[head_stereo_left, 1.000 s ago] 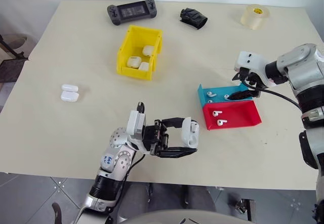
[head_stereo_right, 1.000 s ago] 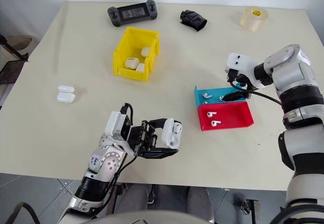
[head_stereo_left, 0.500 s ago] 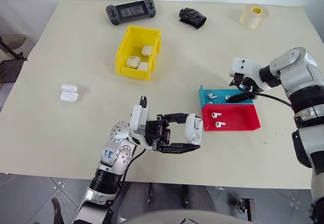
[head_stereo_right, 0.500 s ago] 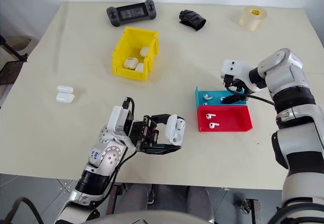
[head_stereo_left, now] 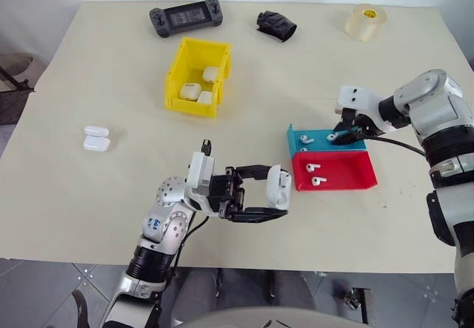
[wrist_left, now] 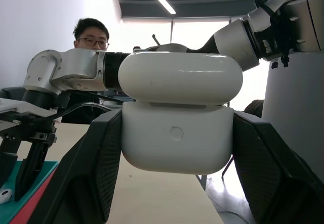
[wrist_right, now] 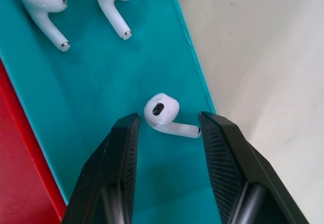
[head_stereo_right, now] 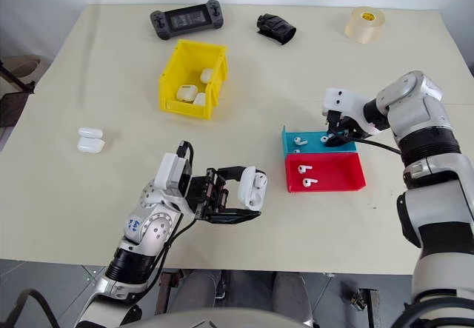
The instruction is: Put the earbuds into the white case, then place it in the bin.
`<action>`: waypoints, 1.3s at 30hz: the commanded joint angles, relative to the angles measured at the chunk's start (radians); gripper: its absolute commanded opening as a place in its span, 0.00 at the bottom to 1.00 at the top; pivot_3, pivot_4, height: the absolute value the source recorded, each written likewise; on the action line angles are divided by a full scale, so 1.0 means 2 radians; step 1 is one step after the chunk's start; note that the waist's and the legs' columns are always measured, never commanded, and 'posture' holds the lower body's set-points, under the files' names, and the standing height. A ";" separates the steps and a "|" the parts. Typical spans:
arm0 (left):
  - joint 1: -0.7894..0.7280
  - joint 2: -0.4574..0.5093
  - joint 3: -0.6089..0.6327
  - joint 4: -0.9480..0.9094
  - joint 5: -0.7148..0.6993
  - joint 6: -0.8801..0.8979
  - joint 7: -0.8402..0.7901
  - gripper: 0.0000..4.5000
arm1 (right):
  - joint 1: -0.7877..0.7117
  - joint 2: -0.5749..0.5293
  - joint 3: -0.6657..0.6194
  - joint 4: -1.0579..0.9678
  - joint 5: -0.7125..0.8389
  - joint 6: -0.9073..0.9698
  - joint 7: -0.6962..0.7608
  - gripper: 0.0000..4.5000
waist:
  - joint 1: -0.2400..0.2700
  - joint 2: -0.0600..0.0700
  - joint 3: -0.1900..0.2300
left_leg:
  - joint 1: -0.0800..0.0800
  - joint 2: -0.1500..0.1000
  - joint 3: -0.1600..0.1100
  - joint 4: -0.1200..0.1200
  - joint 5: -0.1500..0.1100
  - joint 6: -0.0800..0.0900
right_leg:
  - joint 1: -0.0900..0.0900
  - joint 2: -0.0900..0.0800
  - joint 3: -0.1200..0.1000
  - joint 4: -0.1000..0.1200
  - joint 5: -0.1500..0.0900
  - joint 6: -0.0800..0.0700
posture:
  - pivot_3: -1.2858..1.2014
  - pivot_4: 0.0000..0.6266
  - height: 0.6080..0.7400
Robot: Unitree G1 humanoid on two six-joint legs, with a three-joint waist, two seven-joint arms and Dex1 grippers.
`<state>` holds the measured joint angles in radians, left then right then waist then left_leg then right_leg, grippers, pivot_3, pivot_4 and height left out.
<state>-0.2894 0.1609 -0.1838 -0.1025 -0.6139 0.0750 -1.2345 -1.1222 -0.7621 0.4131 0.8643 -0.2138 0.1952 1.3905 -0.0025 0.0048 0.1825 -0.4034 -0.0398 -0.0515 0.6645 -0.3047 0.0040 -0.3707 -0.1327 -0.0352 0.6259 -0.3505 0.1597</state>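
My left gripper [head_stereo_left: 275, 192] is shut on the white case [head_stereo_left: 281, 186], held just above the table's front middle. The case's hinged back [wrist_left: 177, 113] faces the left wrist camera. My right gripper [head_stereo_left: 342, 137] reaches down into the teal tray [head_stereo_left: 294, 139]. Its black fingers [wrist_right: 119, 153] stand narrowly open on either side of one earbud [wrist_right: 159, 110] lying on the tray floor. Two more earbuds [wrist_right: 43, 1] lie farther in the tray. The red tray [head_stereo_left: 352, 174] beside it holds two earbuds [head_stereo_left: 315, 169]. The yellow bin [head_stereo_left: 178, 69] stands at the back left of centre with three white cases inside.
One open white case lies on the table at the left. Along the far edge are a black game controller [head_stereo_left: 185, 17], a black crumpled object [head_stereo_left: 275, 26] and a tape roll [head_stereo_left: 365, 21]. A person [wrist_left: 91, 34] sits behind the table in the left wrist view.
The right gripper's fingers have drawn in around the earbud in the teal tray. The left gripper keeps the case in place. The whole picture has shifted slightly.
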 commanded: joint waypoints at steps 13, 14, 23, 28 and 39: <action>-0.004 -0.001 0.005 -0.023 -0.012 0.003 0.008 0.63 | 0.007 0.003 -0.009 -0.010 -0.008 -0.043 0.012 0.42 | 0.000 0.000 0.000 | 0.000 0.000 0.000 0.000 0.000 0.000 | 0.000 0.000 0.000 0.000 0.000 0.000 | 0.52 0.24 1.00; -0.004 -0.001 0.005 -0.023 -0.013 0.004 0.008 0.63 | 0.006 0.002 -0.008 -0.009 -0.008 -0.050 0.016 0.42 | 0.000 0.000 0.000 | 0.000 0.000 0.000 0.000 0.000 0.000 | 0.000 0.000 0.000 0.000 0.000 0.000 | 0.52 0.24 1.00; 0.000 0.003 0.007 -0.030 -0.015 0.007 0.011 0.63 | 0.001 -0.002 -0.022 -0.022 0.017 -0.149 0.076 0.42 | 0.000 0.000 0.000 | 0.000 0.000 0.000 0.000 0.000 0.000 | 0.000 0.000 0.000 0.000 0.000 0.000 | 0.52 0.24 1.00; 0.003 0.004 0.006 -0.031 -0.014 0.005 0.012 0.63 | -0.004 0.026 -0.025 -0.047 0.018 -0.059 0.060 0.42 | -0.001 0.000 0.000 | 0.000 0.000 0.000 0.000 0.000 0.000 | 0.000 0.000 0.000 0.000 0.000 0.000 | 0.52 0.24 1.00; 0.006 0.002 0.005 -0.032 -0.014 0.003 0.014 0.63 | -0.010 0.056 -0.022 -0.068 0.011 0.018 0.043 0.42 | 0.000 0.000 0.000 | 0.000 0.000 0.000 0.000 0.000 0.000 | -0.001 0.000 0.000 0.001 0.000 0.000 | 0.52 0.24 1.00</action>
<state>-0.2842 0.1686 -0.1754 -0.1155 -0.6229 0.0903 -1.2113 -1.1151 -0.6479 0.3856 0.7661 -0.2033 0.2167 1.4655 -0.0032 0.0049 0.1824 -0.4040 -0.0398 -0.0513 0.6651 -0.3044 0.0035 -0.3728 -0.1329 -0.0349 0.6280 -0.3504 0.1594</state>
